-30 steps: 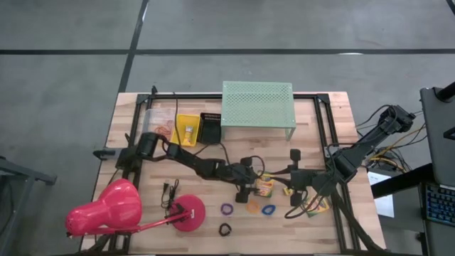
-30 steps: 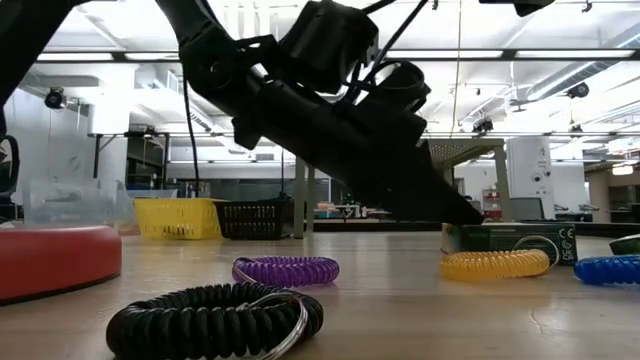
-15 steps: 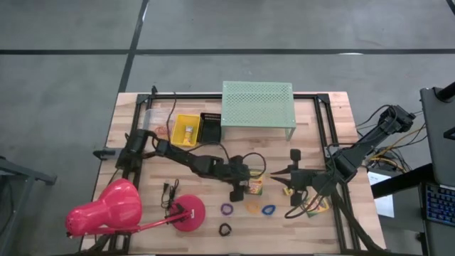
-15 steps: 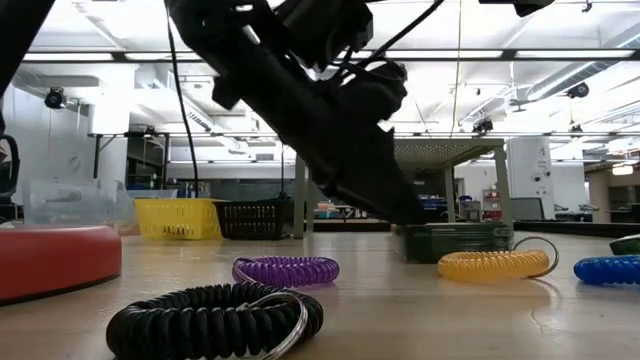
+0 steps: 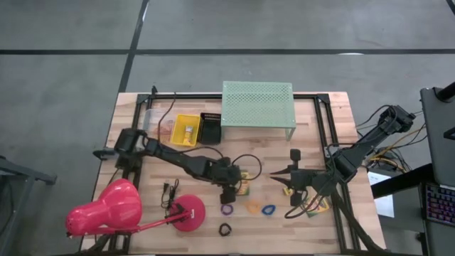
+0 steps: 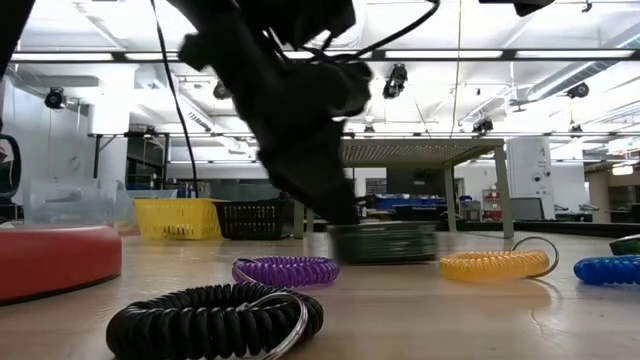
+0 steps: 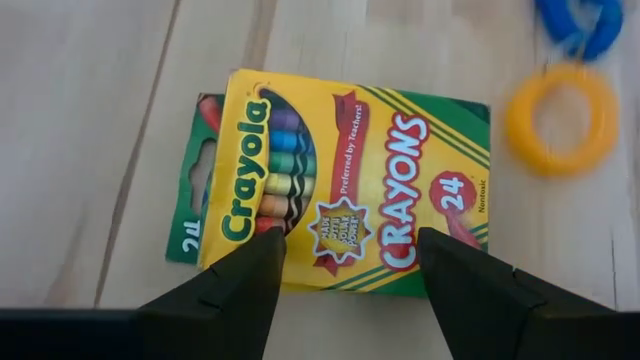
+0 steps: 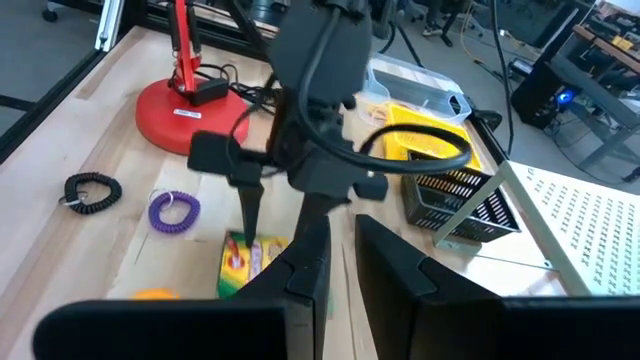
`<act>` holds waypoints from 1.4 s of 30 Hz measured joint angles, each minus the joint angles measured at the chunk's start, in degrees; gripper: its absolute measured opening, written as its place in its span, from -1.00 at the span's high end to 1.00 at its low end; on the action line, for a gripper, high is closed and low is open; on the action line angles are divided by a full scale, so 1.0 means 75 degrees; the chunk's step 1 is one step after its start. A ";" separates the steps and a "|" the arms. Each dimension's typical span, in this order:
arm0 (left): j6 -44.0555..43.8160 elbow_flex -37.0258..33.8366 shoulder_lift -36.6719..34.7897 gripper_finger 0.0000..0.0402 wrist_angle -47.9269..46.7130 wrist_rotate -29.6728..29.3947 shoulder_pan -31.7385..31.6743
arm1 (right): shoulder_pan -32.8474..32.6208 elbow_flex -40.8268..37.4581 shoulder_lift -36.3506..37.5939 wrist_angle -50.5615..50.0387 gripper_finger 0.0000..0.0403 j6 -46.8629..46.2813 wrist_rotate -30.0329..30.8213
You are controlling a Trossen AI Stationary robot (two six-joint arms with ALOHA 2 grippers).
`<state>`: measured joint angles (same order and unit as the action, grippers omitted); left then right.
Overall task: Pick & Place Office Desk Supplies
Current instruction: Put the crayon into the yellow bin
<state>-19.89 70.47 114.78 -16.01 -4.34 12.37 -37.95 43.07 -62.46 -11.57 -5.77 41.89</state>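
- The crayon box [image 7: 345,185] is yellow and green, with "Crayola Crayons" and "24" printed on it. Its flap is open at one end.
- It lies flat on the wooden table [image 5: 334,142], just beside the purple ring [image 5: 227,210] and near the orange ring [image 7: 562,118].
- The left gripper [image 7: 345,265] is over the box, its two fingers spread wide, both tips on top of its face. They do not grip it.
- The right gripper [image 5: 274,177] waits near the blue ring [image 5: 269,210], fingers nearly together, holding nothing.
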 joint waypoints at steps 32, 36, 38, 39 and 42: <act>-0.2408 -0.0454 -0.1690 -0.15 -0.2925 -0.0084 0.0549 | -0.0001 0.0000 0.0000 -0.0006 0.76 -0.0001 -0.0001; -0.2408 -0.0462 -0.2077 -0.15 -0.2925 -0.0192 0.0571 | -0.0001 0.0000 0.0000 -0.0006 0.76 0.0000 -0.0002; -0.2366 -0.0462 -0.2283 -0.14 -0.3032 -0.0396 0.0572 | -0.0003 0.0000 0.0000 -0.0007 0.76 -0.0001 0.0000; -0.2347 -0.0459 -0.2403 -0.14 -0.3175 -0.0551 0.0560 | -0.0002 0.0000 0.0000 -0.0008 0.76 -0.0001 0.0000; -0.2342 -0.0456 -0.2731 -0.14 -0.3859 -0.1030 0.0480 | -0.0001 0.0000 0.0000 -0.0006 0.76 -0.0001 -0.0001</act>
<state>-37.46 67.05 94.30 -44.95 -12.06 15.97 -37.97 43.07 -62.46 -11.62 -5.78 41.88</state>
